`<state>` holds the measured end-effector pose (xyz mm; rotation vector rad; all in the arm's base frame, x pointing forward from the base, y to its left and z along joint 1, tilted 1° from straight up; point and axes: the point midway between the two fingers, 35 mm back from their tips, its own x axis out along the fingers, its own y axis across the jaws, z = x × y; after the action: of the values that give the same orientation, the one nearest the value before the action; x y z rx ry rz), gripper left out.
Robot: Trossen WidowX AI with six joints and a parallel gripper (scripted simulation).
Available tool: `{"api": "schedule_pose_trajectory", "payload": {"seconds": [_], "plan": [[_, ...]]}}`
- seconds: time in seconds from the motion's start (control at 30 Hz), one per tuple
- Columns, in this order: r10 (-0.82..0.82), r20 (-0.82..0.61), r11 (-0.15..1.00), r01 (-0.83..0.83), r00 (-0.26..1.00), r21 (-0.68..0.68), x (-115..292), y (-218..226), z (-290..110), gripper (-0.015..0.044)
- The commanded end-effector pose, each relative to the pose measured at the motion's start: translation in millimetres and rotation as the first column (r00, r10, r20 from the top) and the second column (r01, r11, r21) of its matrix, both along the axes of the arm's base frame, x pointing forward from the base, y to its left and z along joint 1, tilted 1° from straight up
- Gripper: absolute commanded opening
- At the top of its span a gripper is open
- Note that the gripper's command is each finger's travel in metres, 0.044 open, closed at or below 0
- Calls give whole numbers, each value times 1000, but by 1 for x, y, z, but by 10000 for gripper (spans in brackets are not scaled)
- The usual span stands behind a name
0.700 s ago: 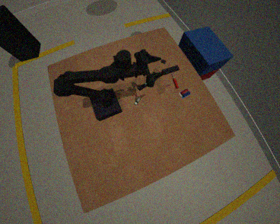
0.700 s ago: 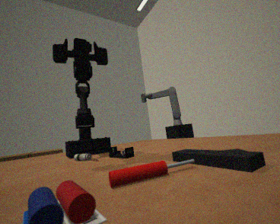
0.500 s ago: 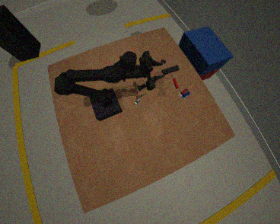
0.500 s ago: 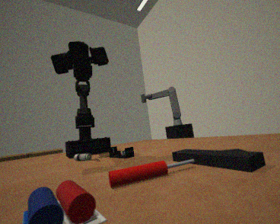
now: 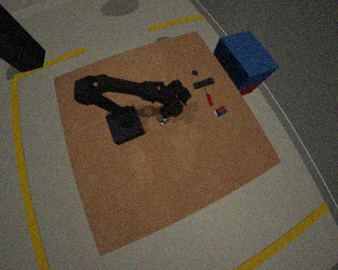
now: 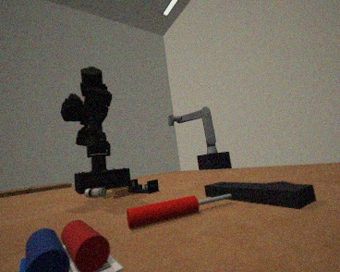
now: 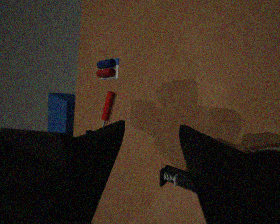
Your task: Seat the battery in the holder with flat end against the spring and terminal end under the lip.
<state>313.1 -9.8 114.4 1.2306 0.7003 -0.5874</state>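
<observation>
- Gripper (image 7: 152, 145) half-open, fingers apart, grasping nothing; bare mat (image 5: 173, 184) shows between them.
- Battery (image 6: 95, 191) lies on the mat near the arm's base (image 6: 102, 179), not seated.
- Holder (image 6: 144, 186) sits just right of the battery.
- Red-handled screwdriver (image 6: 163, 211) lies nearer, beside a flat black block (image 6: 261, 192).

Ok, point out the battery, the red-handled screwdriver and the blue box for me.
battery (image 6: 95, 191), exterior view, middle of its pale body lying on the mat.
red-handled screwdriver (image 6: 163, 211), exterior view, middle of the red handle.
blue box (image 5: 247, 56), top view, its upper face.
</observation>
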Motion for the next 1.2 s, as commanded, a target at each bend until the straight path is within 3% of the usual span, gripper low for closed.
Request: {"api": "schedule_pose_trajectory", "payload": {"seconds": [0.0, 0.13, 0.2, 1.17], "plan": [[-440, -451, 797, 569, 776, 201, -49, -2, -67, 240], [-604, -632, 557, 824, 486, 101, -81, -3, -91, 240], [-630, -658, 497, 865, 412, 65, -88, -2, -94, 240], [-632, -659, 493, 867, 407, 63, -87, -2, -121, 240]]}}
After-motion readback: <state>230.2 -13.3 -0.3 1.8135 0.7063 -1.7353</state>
